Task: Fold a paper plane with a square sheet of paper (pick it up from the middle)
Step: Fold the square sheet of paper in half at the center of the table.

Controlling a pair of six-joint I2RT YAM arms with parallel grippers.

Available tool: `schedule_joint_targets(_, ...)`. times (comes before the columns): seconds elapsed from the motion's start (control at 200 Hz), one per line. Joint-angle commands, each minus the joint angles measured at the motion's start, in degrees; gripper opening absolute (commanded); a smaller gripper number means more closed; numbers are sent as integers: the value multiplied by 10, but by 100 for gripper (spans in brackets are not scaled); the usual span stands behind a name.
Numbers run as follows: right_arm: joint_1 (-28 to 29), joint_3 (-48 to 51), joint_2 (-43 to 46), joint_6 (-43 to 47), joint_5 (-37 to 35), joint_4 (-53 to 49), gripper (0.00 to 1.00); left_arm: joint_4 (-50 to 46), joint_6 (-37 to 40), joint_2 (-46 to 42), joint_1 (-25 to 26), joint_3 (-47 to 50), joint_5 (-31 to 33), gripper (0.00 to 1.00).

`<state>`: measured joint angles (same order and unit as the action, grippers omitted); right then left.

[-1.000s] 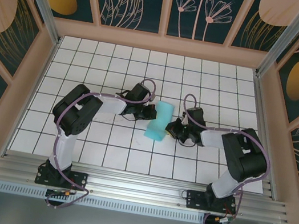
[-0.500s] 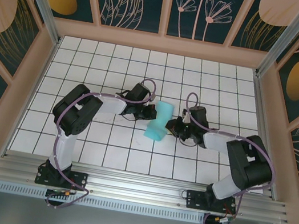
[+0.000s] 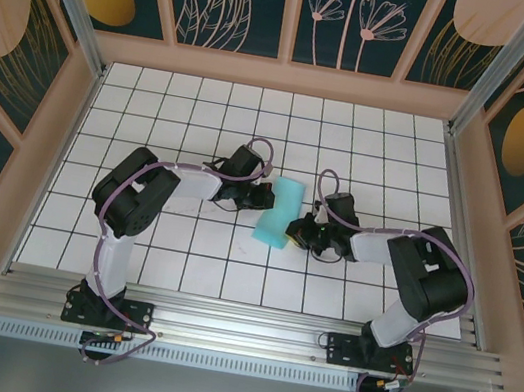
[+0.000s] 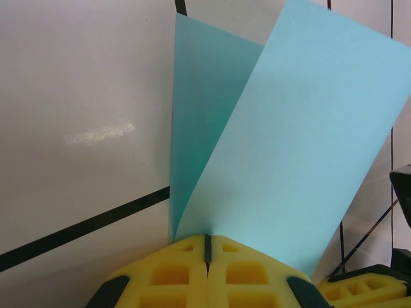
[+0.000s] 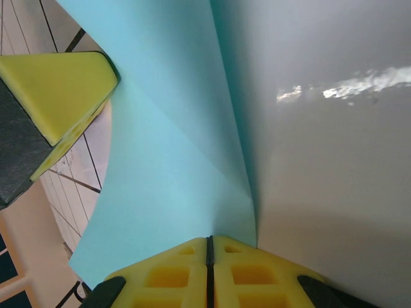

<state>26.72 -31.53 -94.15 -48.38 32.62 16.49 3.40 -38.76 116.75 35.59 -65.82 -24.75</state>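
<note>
The square sheet of paper [image 3: 280,211] is light cyan and is held off the white grid table, bent over on itself into a narrow curved band. My left gripper [image 3: 267,195] is shut on its left edge. In the left wrist view the yellow pads [image 4: 180,273] pinch the sheet [image 4: 289,128] where two layers meet. My right gripper [image 3: 296,229] is shut on the sheet's right edge. In the right wrist view its jaws [image 5: 209,240] clamp the twisted paper [image 5: 167,160]. The paper plane is out of view.
The white gridded table [image 3: 181,253] is fenced by wooden walls [image 3: 57,150] on three sides. The left gripper's yellow finger [image 5: 58,90] shows beyond the sheet in the right wrist view. Both arms' elbows lie low over the table.
My right gripper has shifted left and slightly nearer, toward the left gripper. The sheet between them looks about as wide and less bent. The left arm has stayed put.
</note>
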Motion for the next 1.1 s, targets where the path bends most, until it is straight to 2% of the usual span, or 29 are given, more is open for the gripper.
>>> schedule_joint_targets(0.0, -2, 10, 10, 13, -18, -12, 11, -61, 15, 35, 4, 6, 31, 0)
schedule_joint_targets(0.265, 7, -6, 56, 12, 20, -1, 12, -62, 16, 34, 4, 7, 32, 0)
schedule_joint_targets(0.565, 26, 16, 7, 1, 20, 20, 12, -63, 18, 35, 4, 7, 31, 0)
schedule_joint_targets(0.756, 23, 18, -6, 11, -2, -3, 12, -63, 18, 34, 4, 7, 32, 0)
schedule_joint_targets(1.096, 37, 18, 60, -6, 24, 11, 12, -64, 20, 35, 4, 6, 30, 0)
